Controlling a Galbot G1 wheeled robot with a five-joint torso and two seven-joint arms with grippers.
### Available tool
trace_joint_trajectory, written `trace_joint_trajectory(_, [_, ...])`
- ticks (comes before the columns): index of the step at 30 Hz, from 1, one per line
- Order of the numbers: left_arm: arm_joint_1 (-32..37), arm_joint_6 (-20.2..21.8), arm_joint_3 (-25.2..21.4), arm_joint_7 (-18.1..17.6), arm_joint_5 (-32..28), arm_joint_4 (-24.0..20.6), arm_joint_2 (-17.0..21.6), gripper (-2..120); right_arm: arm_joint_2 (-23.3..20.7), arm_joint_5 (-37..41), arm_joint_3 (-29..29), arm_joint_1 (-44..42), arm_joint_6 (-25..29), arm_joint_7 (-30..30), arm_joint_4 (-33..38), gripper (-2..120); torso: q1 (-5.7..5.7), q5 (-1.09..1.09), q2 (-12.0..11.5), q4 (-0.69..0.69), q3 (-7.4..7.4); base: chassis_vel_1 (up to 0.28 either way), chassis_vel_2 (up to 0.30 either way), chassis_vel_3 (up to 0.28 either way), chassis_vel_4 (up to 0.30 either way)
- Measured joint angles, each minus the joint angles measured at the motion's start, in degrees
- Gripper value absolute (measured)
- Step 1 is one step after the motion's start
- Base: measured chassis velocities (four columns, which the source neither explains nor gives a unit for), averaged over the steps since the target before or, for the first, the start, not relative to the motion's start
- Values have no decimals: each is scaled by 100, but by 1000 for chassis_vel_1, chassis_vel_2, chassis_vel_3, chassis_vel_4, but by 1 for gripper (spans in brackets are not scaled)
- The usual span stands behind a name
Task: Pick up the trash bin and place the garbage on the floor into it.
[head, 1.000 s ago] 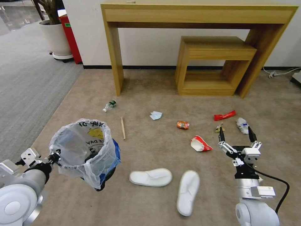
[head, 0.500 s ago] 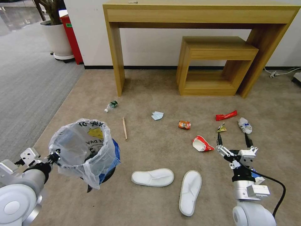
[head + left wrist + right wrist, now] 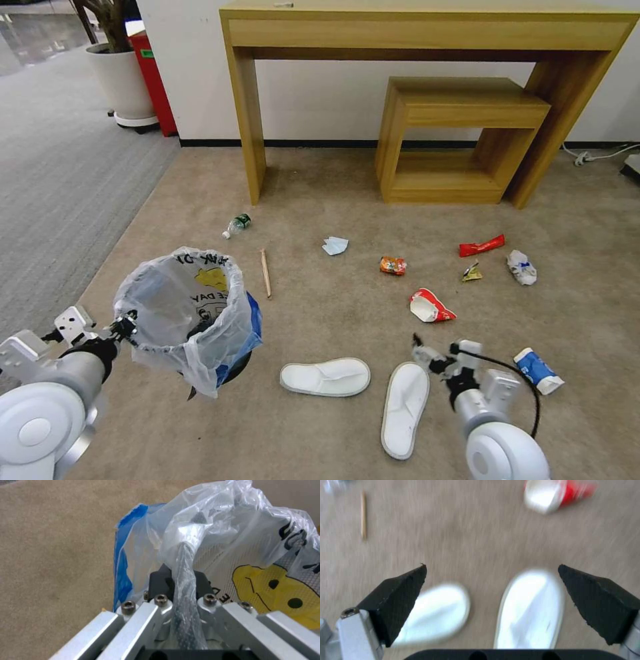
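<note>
Beige carpet is covering the floor [image 3: 320, 200] before a wooden desk [image 3: 427, 30] in the upper part of the frame, and litter is lying all across it. At lower left of the head view the left gripper [image 3: 127, 327] is clenching the bagged rim of the trash bin [image 3: 193, 313], holding it tilted; the left wrist view is showing the fingers [image 3: 160, 580] pinching the plastic. So the pick-up appears done. No garbage is showing inside the bag. Going rightward, a bottle [image 3: 235, 225], a stick [image 3: 266, 273], a mask [image 3: 335, 245], two slippers [image 3: 325, 377], an orange packet [image 3: 393, 265], a red-and-white cup [image 3: 429, 306], a red wrapper [image 3: 481, 245] and other scraps are lying on the carpet. At lower right the right gripper [image 3: 437, 353] is hovering over the slippers, fingers [image 3: 400, 597] spread wide and holding nothing. Collecting seems hardly begun.
</note>
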Motion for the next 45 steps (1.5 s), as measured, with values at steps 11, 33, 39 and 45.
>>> trace_joint_trajectory(11, [45,0,68,0,139,-73,-48,2,54,811,-659,578,-767,442,-912,100,0,-1,0,0,0,0,0,0,0])
trace_joint_trajectory(33, [51,0,238,87,419,2,-175,2,175,-97,-593,964,-400,670,-1852,100,0,0,1,-1,0,0,0,0,0])
trace_joint_trajectory(39, [49,0,231,96,422,15,-165,2,226,-216,-658,1052,-388,603,-2072,100,0,0,1,-1,0,0,0,0,0])
trace_joint_trajectory(45, [50,-1,211,108,422,33,-147,2,257,-314,-727,1099,-386,572,-2304,87,0,0,1,-1,0,0,0,0,0])
